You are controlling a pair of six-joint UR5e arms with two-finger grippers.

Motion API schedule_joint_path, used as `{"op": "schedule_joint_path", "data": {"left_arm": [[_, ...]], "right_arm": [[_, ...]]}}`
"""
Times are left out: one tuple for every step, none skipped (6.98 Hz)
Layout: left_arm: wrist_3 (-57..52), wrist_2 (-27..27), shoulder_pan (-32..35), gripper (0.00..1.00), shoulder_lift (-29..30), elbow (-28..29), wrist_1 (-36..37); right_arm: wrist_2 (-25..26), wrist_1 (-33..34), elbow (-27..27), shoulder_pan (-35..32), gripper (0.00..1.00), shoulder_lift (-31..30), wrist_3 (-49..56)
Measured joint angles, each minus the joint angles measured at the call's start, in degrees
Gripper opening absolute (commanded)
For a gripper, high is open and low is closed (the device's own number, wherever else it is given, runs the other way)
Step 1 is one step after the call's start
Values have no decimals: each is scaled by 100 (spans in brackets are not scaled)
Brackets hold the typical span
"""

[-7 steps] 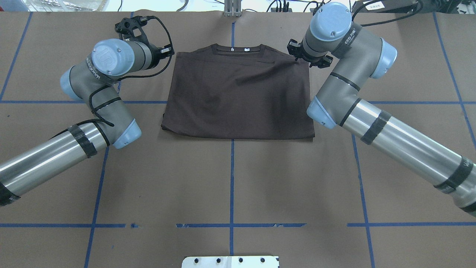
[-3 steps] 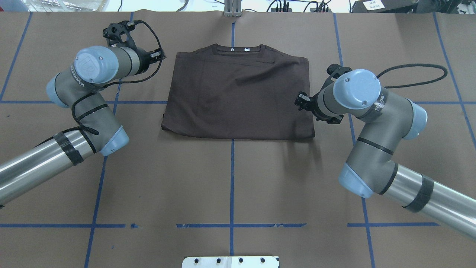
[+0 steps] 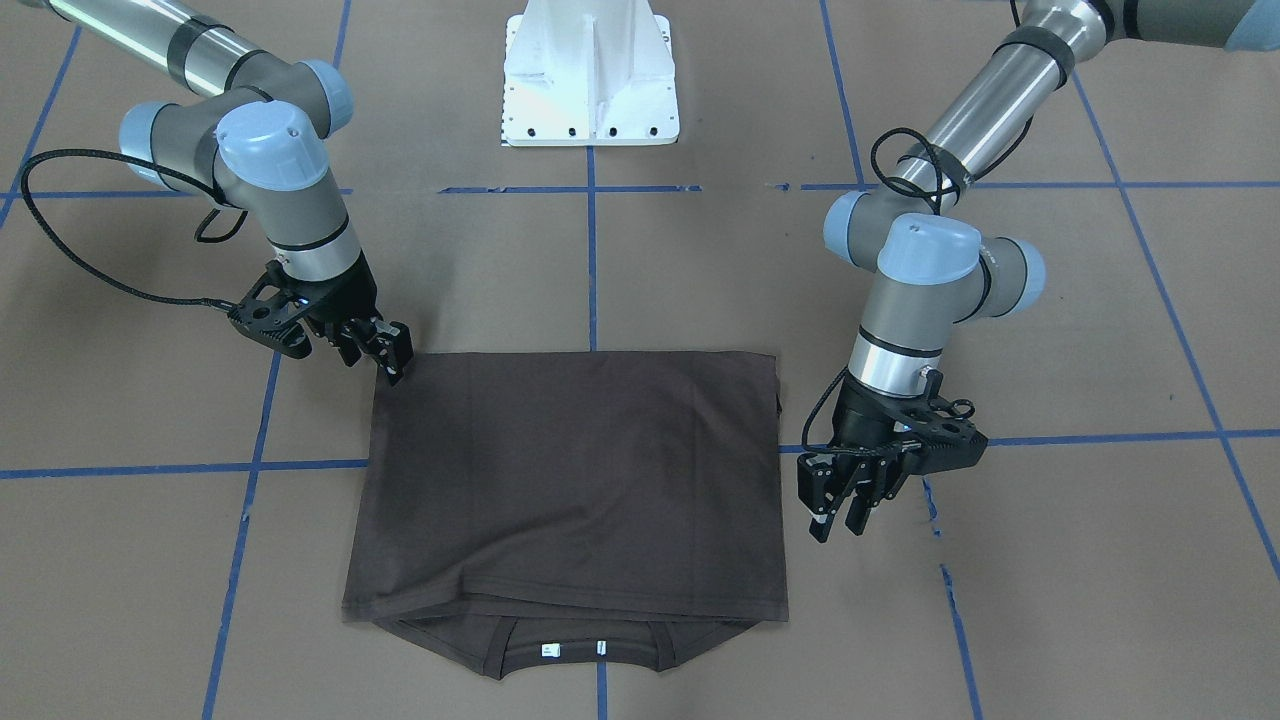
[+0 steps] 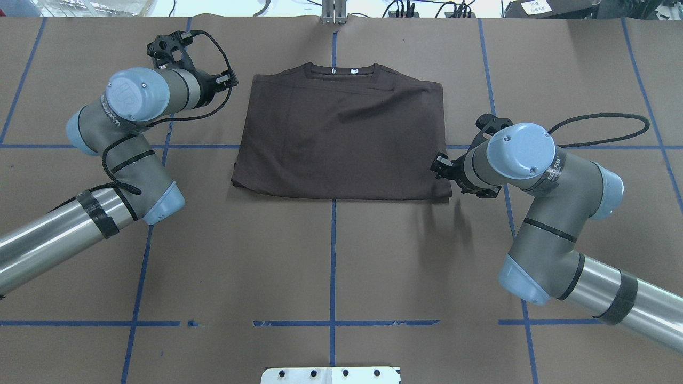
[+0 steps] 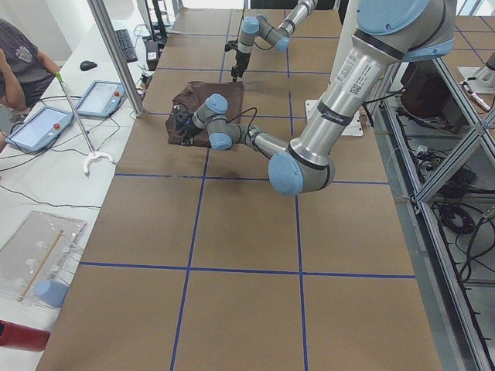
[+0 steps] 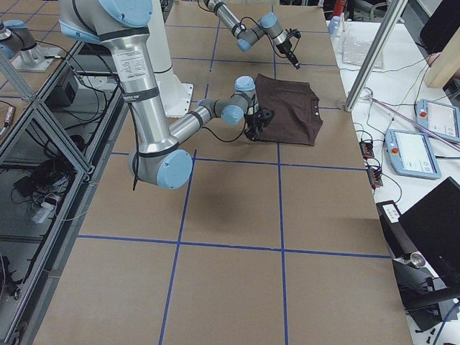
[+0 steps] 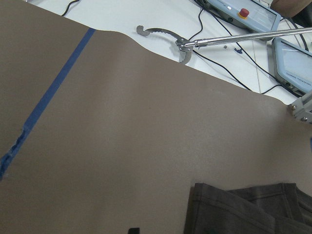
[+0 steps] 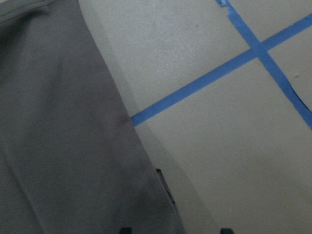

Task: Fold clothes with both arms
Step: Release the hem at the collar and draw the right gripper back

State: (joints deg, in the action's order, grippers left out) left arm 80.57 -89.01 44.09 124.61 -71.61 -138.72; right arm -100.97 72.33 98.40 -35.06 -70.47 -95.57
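The dark brown T-shirt lies folded into a flat rectangle on the table, with its collar and white neck tags on the side far from the robot. My right gripper is open and low at the shirt's right corner nearest the robot, also seen from overhead. In the right wrist view the shirt's edge runs between the two fingertips. My left gripper is open and empty, just off the shirt's left edge near the collar end. The left wrist view shows the shirt's corner.
The white bolted pedestal stands at the robot's side of the table. Blue tape lines cross the brown table cover. Beyond the far edge lie tablets, cables and a reacher tool. A person sits there.
My right gripper has moved from the shirt's far right shoulder corner back along the right edge to the near right corner. My left arm has drawn slightly left, away from the shirt.
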Motion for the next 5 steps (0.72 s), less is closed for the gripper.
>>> {"op": "schedule_joint_path", "data": {"left_arm": [[13,2,-3,53,-1,-9,6],[13,0,-5,53,-4,-13,8],[8,-1,-5,53,-14,-16,6],[7,-2,-1,53,-25,-18,6],[11,0,4,54,-33,-19,14]], "right_arm": [[11,-1,-13,67,57,-11,-19],[20,-3,-24,121,1,-6,-30],[17,-3,-19,147,0,-4,-62],[4,-6,-9,160,0,-7,-112],[-7,-10,-3,166,0,-5,-135]]}}
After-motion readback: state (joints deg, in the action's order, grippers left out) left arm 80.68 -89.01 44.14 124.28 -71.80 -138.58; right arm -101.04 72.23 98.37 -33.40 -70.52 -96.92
